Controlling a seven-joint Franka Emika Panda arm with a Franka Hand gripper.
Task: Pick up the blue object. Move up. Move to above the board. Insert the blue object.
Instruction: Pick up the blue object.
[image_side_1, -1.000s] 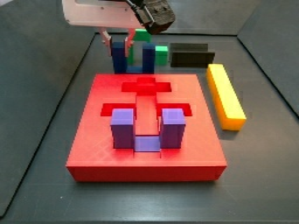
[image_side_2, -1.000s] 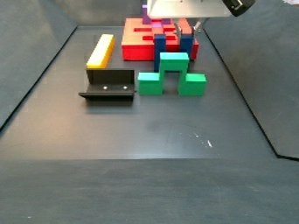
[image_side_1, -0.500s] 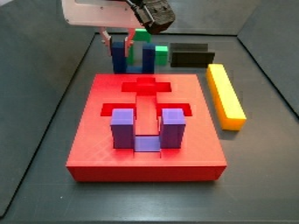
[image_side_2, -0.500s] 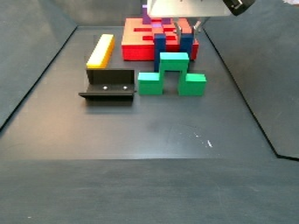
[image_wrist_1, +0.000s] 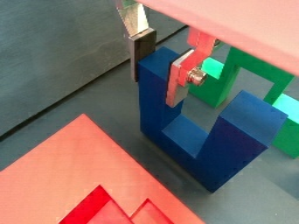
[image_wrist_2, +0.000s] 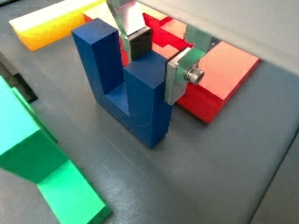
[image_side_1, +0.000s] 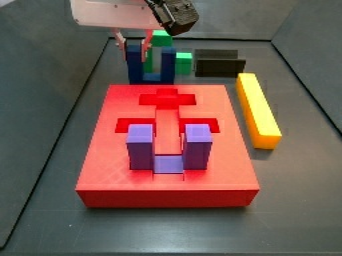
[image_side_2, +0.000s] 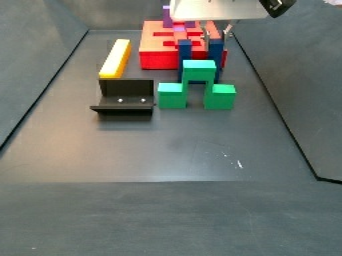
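Where the red board (image_side_1: 167, 140) ends at its far edge, we see the blue object (image_side_1: 140, 63) standing upright on the tabletop (image_side_1: 54, 130). Our tool (image_wrist_1: 159, 58) grasps one of its prongs, with the green block (image_side_1: 168, 58) just to the right behind it.

Gripper (image_wrist_1: 160, 63): placed astride one prong of the U-shaped block (image_wrist_1: 201, 127), a finger plate on each side.
U-shaped block: stood upright on the floor, just beside the board (image_side_1: 167, 150) edge, between board and stepped block (image_side_2: 198, 84).
Second U-shaped block (image_side_1: 164, 148): seated in the board.
Long bar (image_side_1: 258, 108): laid alongside the board.
Fixture (image_side_2: 123, 98): set at the bar's end.
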